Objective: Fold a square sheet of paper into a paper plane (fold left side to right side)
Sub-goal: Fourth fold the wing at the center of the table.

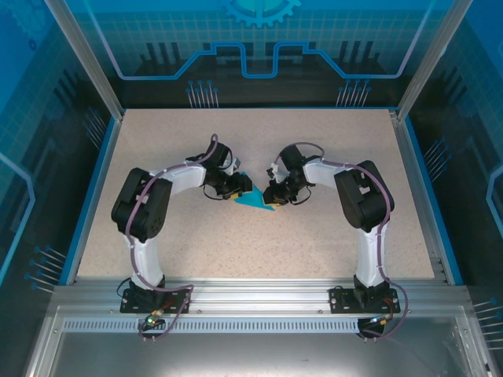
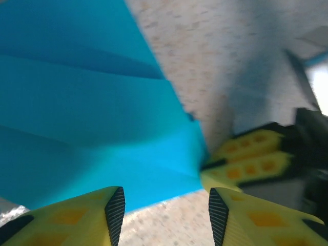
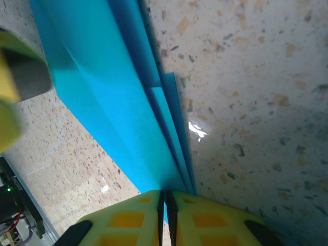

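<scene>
The bright blue sheet of paper [image 1: 253, 199] lies folded into layers at the middle of the table, between my two grippers. In the left wrist view the paper [image 2: 87, 113] shows long creases. My left gripper [image 2: 166, 214] stands open just short of the paper's near edge, with bare table between its fingers. My right gripper [image 3: 165, 207] is shut on the edge of the paper [image 3: 102, 87], whose stacked folds run away from the jaws. From above, the left gripper [image 1: 240, 187] is at the paper's left end and the right gripper [image 1: 273, 196] at its right end.
The speckled beige table [image 1: 259, 251] is ringed by a blue rim and a metal frame [image 1: 251, 294]. The right gripper's yellow fingers [image 2: 251, 159] sit close in front of my left gripper, and the left gripper's finger [image 3: 13, 77] shows beside the paper.
</scene>
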